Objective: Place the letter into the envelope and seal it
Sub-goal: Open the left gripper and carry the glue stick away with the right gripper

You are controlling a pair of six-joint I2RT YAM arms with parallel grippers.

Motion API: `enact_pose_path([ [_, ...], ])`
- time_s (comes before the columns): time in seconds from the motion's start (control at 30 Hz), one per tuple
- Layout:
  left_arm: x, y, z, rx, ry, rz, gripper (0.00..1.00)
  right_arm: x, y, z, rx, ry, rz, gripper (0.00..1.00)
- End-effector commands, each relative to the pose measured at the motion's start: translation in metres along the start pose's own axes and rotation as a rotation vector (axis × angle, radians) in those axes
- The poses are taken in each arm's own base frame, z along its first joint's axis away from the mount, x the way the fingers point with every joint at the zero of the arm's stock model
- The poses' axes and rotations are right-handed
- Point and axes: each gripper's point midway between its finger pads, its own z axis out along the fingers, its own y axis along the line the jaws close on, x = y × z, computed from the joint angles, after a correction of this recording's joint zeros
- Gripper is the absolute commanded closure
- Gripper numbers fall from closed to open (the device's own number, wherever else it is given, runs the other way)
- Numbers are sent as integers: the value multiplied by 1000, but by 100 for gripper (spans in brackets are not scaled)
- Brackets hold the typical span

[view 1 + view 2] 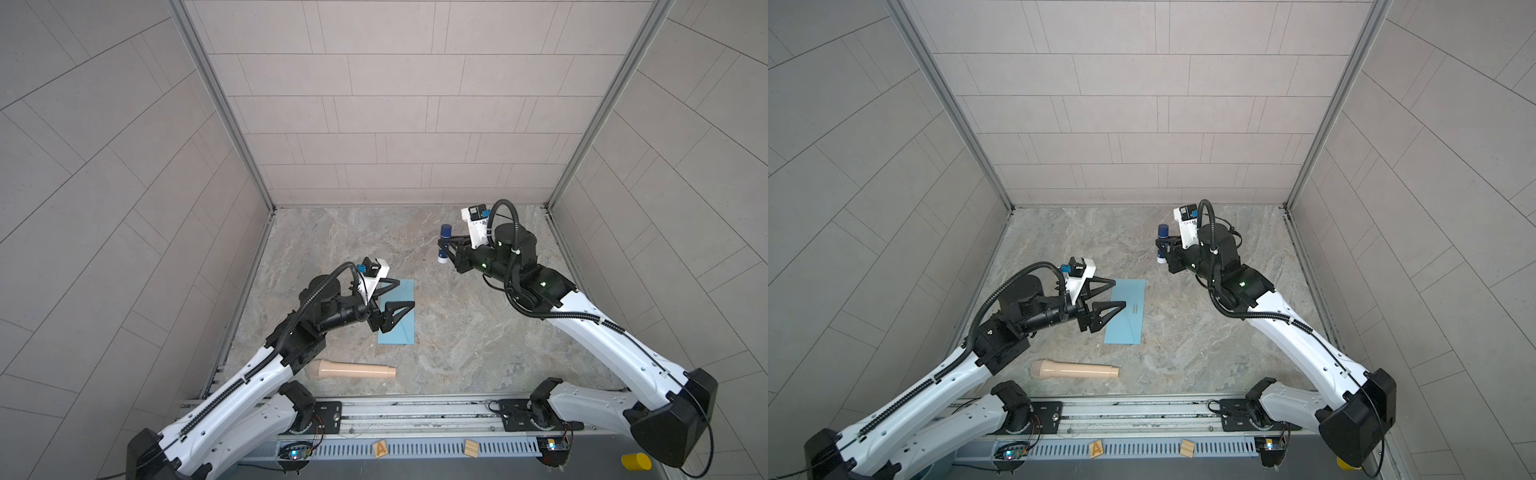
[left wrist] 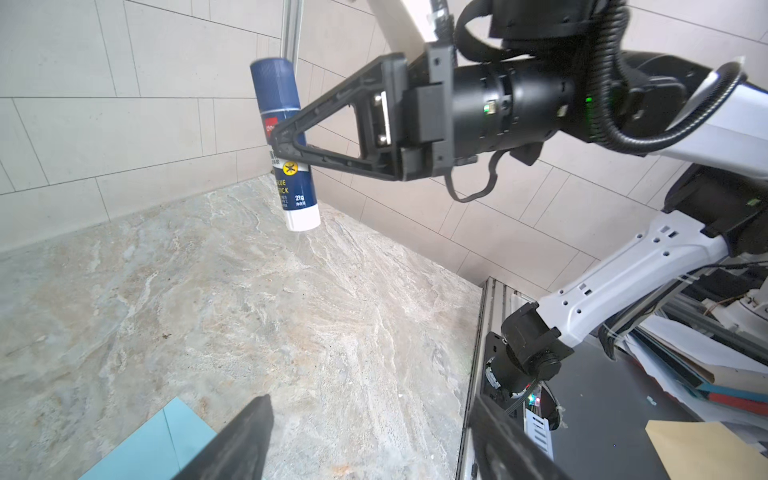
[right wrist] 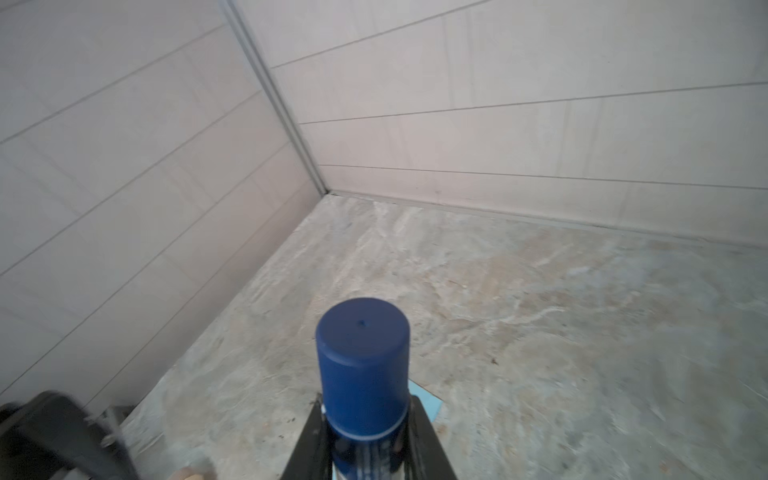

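Observation:
The light blue envelope [image 1: 401, 322] [image 1: 1129, 316] lies flat on the marble table with its flap folded down. The letter is hidden from every view. My left gripper [image 1: 405, 293] [image 1: 1119, 293] hovers open over the envelope's left edge, holding nothing. In the left wrist view its fingers [image 2: 245, 440] stand wide apart over bare marble, with an envelope corner [image 2: 158, 444] beside them. My right gripper [image 1: 444, 246] [image 3: 365, 449] is raised at the back right, shut on an upright blue glue stick [image 1: 446, 230] [image 1: 1163, 230] [image 2: 276, 87] [image 3: 361, 353], cap on.
A beige rod-shaped tool [image 1: 353, 370] [image 1: 1075, 369] lies near the front edge, below the envelope. Two wooden blocks [image 1: 380, 449] [image 1: 471, 449] sit on the front rail outside the table, and a yellow cylinder lies beyond the rail. Tiled walls enclose three sides.

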Motion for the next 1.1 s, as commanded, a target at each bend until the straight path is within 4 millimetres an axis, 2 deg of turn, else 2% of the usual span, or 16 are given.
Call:
enact_pose_path([
  [0.0,4,4,-3,-25,4,14,10,11,-39,10,115,77,17,96],
  [0.17,6,5,-3,-31,9,14,3,25,-90,36,240,181,8,96],
  [0.33,10,10,-3,-57,23,13,1,46,-125,64,287,265,45,96],
  [0.6,15,12,-3,-70,39,7,0,80,-166,107,332,416,85,96],
  [0.63,10,9,-8,-69,18,18,0,84,-171,111,339,433,95,96],
  [1.07,11,12,-8,-80,12,11,0,135,-221,151,419,673,184,97],
])
